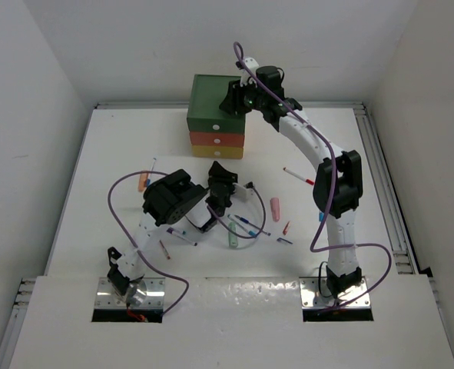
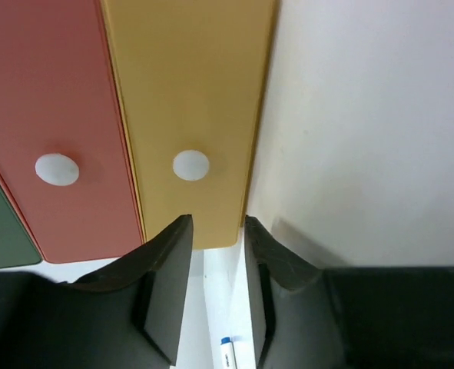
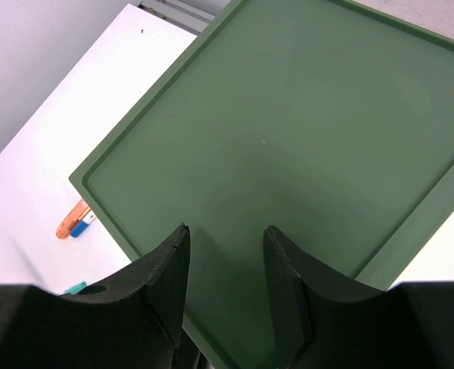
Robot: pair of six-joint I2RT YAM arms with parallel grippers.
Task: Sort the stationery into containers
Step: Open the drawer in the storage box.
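Observation:
The cabinet has a dark green top (image 1: 211,96), an orange-red drawer (image 1: 216,138) and a yellow drawer (image 1: 216,151), all shut. My right gripper (image 1: 233,98) is open and empty just above the green top (image 3: 303,115). My left gripper (image 1: 223,173) is open and empty on the table in front of the cabinet. In the left wrist view it (image 2: 217,223) faces the yellow drawer (image 2: 188,84) just below its white knob (image 2: 190,165). A blue-capped pen (image 2: 227,354) lies to the left of the cabinet. Pens and capsules lie scattered on the table.
A pink capsule (image 1: 275,208), a mint-green capsule (image 1: 232,239), a red-capped pen (image 1: 298,177), a blue pen (image 1: 246,225) and an orange piece (image 1: 142,182) lie on the white table (image 1: 119,138). White walls enclose it. Purple cables loop by both arms.

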